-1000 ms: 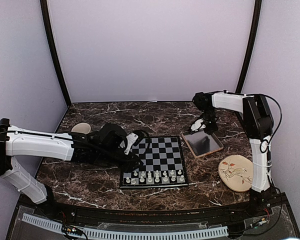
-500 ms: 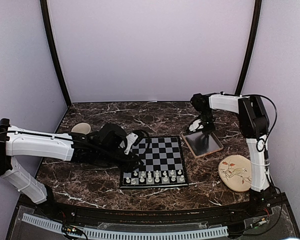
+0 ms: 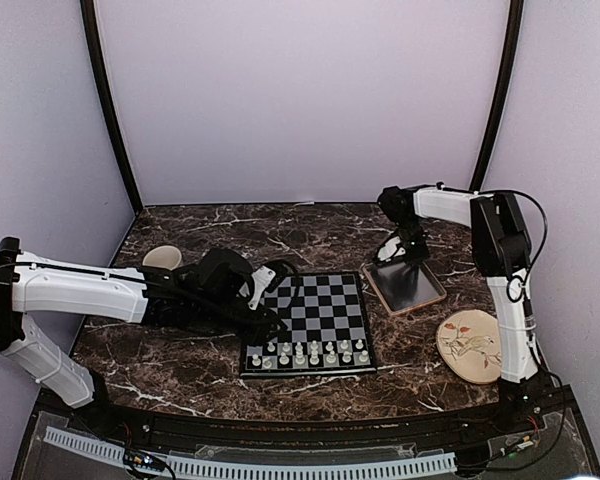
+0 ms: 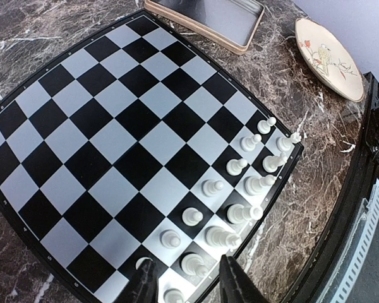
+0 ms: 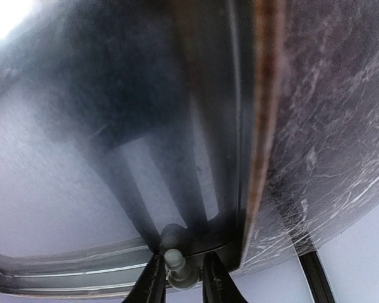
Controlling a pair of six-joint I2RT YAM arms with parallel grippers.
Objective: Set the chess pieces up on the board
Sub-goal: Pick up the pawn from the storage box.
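The white side looks nearly complete, in my judgement. On the board [image 4: 114, 126] the chess pieces [image 4: 243, 213] stand in two neat lines along its near edge, each one upright on its own square. I count about seven in each line, but at the left end the fingers hide some squares, so I cannot say the exact number. All the other squares, in the middle and on the far side, are bare, and I see no dark pieces in any view. The left pincer [image 4: 188, 278] hangs low over the near left corner of the board. Its jaws are released and stand apart on both sides of the last pieces there, with a gap much wider than a piece, so it grasps nothing. The right pincer [image 5: 179, 278] is well apart from the board, at the far edge of the tray [image 3: 410, 290]. It seems open around one small cream piece [image 5: 175, 260], close beside the tray's wall. What is left, I think, is to grip this piece, carry it over to the board and set it on an open square in the near lines.
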